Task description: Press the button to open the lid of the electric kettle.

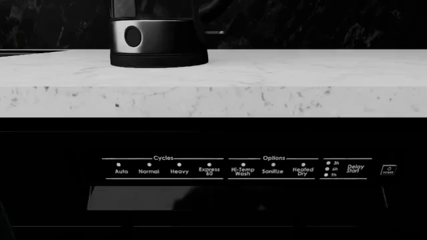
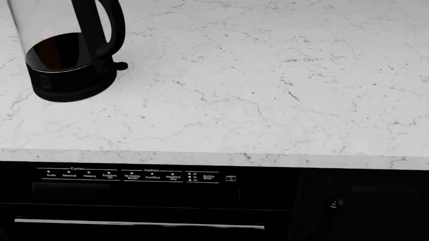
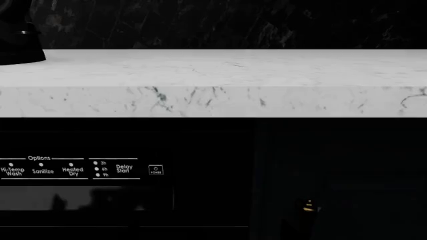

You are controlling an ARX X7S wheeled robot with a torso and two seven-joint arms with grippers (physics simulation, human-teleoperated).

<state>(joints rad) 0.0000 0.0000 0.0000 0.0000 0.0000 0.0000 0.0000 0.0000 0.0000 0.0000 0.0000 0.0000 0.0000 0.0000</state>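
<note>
One electric kettle on the marble counter

It stands at the counter's far left, directly above the single dishwasher panel (seven cycle and option labels); its lid and button lie out of frame, and neither gripper shows, so their state cannot be told.

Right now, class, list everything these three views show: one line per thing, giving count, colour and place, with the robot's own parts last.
electric kettle: one, clear glass body on a black round base, far left of the countertop; its top, lid and button are out of frame.
handle: one, black loop, on the kettle's right side in the head view.
countertop: one, white marble with grey veins, across all views.
dishwasher control panel: one, black with white lettering, below the counter edge.
dishwasher handle bar: one, silver, below the panel.
backsplash: one, dark marbled, behind the counter.
end effectors: none visible in any view.
</note>
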